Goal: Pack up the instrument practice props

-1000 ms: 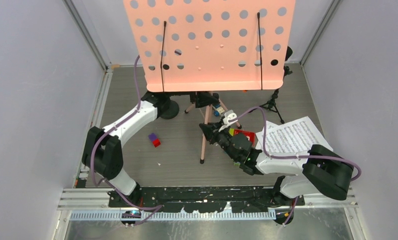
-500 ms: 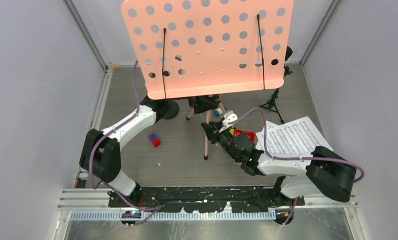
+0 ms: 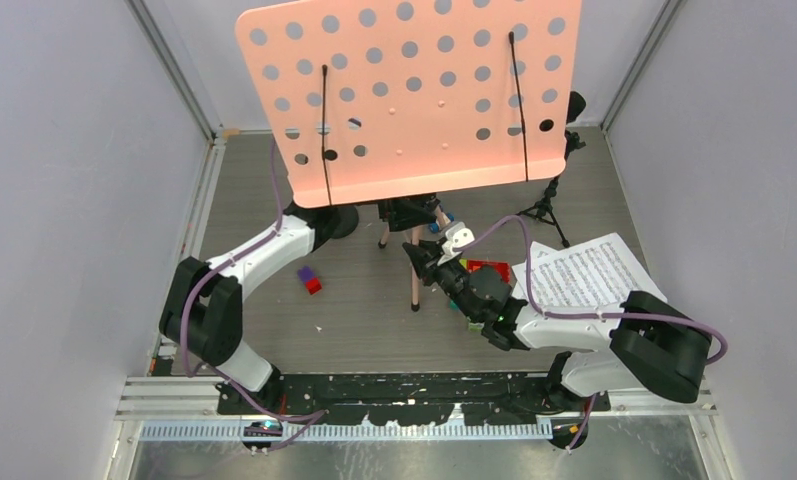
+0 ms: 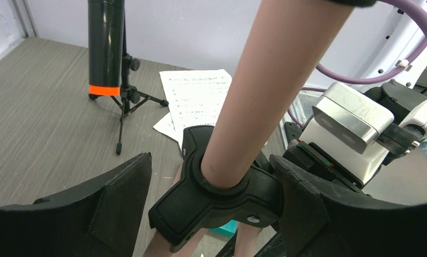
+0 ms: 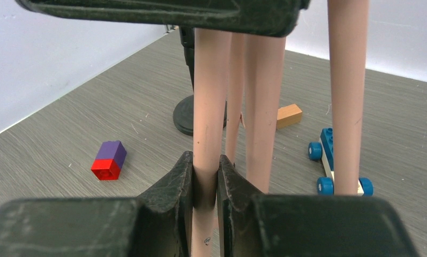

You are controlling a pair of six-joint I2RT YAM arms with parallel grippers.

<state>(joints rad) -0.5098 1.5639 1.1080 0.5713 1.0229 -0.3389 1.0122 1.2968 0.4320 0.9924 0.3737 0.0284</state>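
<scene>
Since a second ago: the perforated panel of the pink sheet-music holder (image 3: 404,95) has swung left in the top view, and the foot of the pinched leg has crept away from the arm bases.

Right claw (image 5: 204,184) is clenched on one tripod leg, not far below the hub, pads flat on both sides. Left claw (image 4: 211,195) is released, fingers wide on either side of the black leg hub (image 4: 222,198) and not gripping it.

The holder stands mid-surface (image 3: 354,330), still upright-ish. Note sheets (image 3: 584,275) lie flat by the right arm. The black orange-tipped microphone (image 4: 106,48) is on its tripod support (image 4: 126,107), well apart.

Handling guess: stiff tubes, probably light, but top-heavy with that big panel. The smooth round leg may twist or slide in a pinch. The better hold is at the hub or the centre tube just above it, with the second claw steadying a leg. Don't grab the panel.
</scene>
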